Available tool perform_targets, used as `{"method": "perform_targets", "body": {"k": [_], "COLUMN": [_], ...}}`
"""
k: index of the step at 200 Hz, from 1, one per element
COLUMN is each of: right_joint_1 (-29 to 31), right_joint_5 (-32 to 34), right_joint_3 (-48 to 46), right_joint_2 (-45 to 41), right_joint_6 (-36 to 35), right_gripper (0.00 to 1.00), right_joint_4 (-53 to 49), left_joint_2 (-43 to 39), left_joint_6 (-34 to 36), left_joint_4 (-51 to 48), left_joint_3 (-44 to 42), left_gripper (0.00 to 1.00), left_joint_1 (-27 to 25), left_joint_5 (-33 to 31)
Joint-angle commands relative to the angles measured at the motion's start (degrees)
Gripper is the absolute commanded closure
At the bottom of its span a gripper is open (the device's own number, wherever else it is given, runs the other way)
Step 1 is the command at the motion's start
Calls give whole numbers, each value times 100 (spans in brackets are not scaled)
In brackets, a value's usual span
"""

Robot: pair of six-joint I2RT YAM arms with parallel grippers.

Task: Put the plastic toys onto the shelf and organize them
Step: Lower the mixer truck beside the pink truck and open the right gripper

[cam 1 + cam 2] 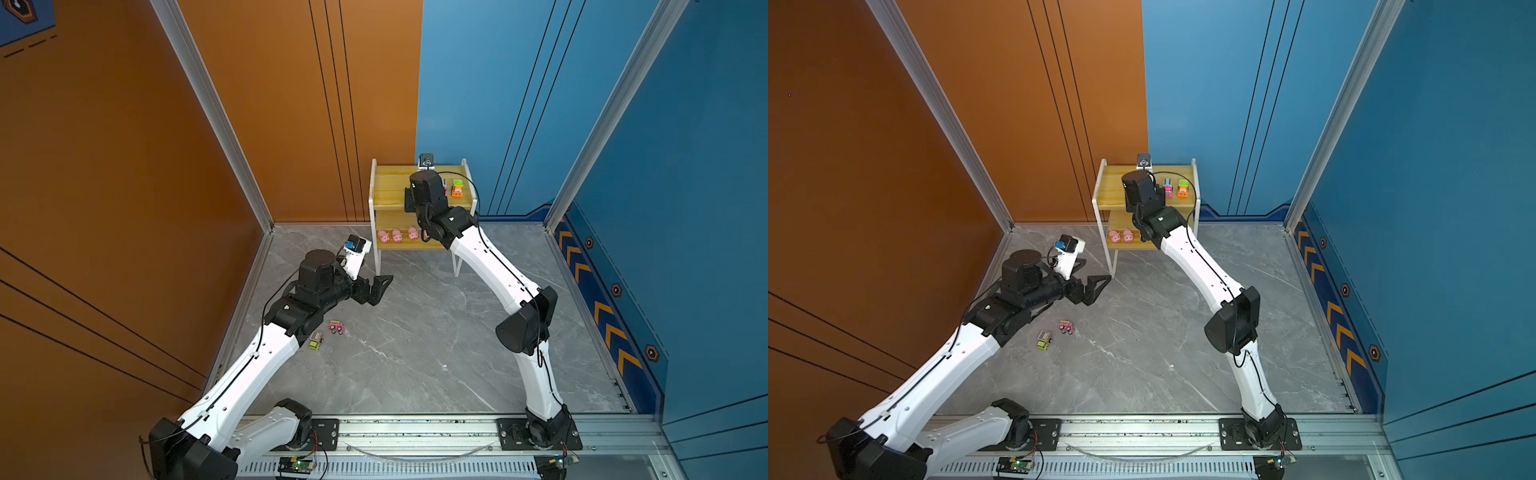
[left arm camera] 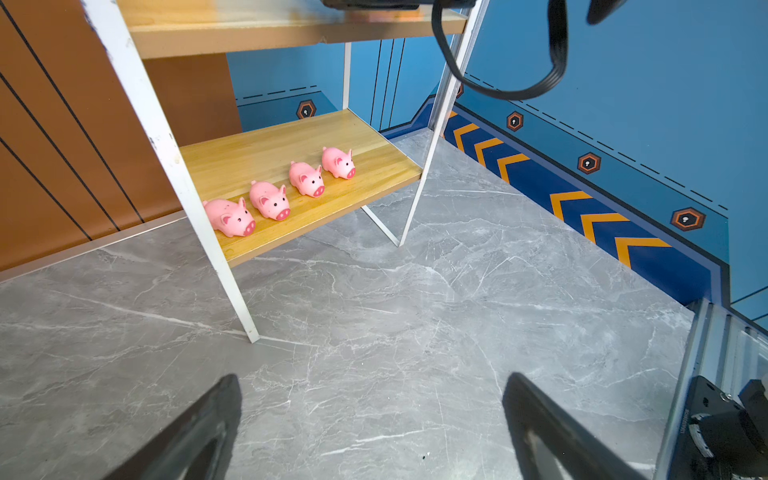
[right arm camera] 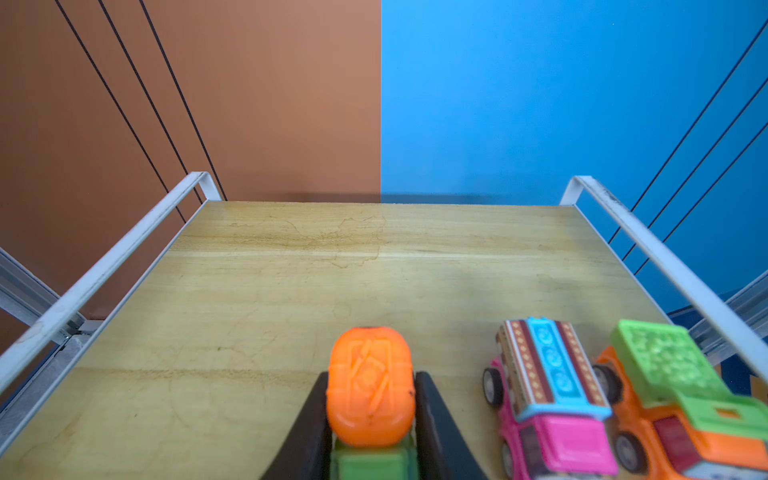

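now, right pincer [image 3: 371,376]: clamped narrow on the orange-drum truck [image 3: 370,403], one black finger on each flank, over the front of the upper board [image 3: 291,270] of the shelf [image 1: 388,187]. i cannot tell whether its wheels touch the wood.
neighbours: pink truck [image 3: 548,386] just beside my load, orange-and-green truck [image 3: 673,395] beside that, both parked in a line with cabs toward the front.
left pincer [image 2: 372,379]: jaws spread wide and holding nothing, hovering above the desk [image 1: 415,353] near the shelf's front leg.
lower board [image 2: 257,158]: four pink pigs [image 2: 307,178] in a tidy row, snouts outward.
left to shelve: yellow-green truck [image 1: 316,341] and a second pink truck [image 1: 337,328] on the desk by the left arm; the pink one looks tipped, wheels showing.
step in hand, as i read it: set this truck down to extend the row.
how i would do it well: lower until the wheels bear on the board. keep the truck parallel to the pink truck with a clear gap, and well in from the front lip, since wheeled toys roll. part the fingers only a little, then draw straight back and up so neither finger nudges the neighbour.
risk: a skewed release could bump the line out of order.
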Motion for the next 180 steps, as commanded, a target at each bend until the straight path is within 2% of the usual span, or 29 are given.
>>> {"method": "perform_targets", "body": {"k": [1, 71, 127, 180], "right_joint_1": [-12, -65, -56, 27], "right_joint_5": [-65, -79, -236, -198], "right_joint_3": [232, 355, 495, 571], "right_joint_2": [129, 276, 169, -153], "right_joint_6": [97, 105, 98, -250], "right_gripper": [74, 71, 54, 38], "right_joint_4": [-123, -178, -158, 2], "left_joint_2": [10, 38, 64, 74], "left_joint_6": [-58, -75, -80, -96], "left_joint_4": [79, 79, 81, 83], "left_joint_3": [-39, -35, -34, -39], "left_gripper": [1, 1, 1, 2], "left_joint_1": [45, 54, 65, 168], "left_joint_5": [131, 154, 143, 118]}}
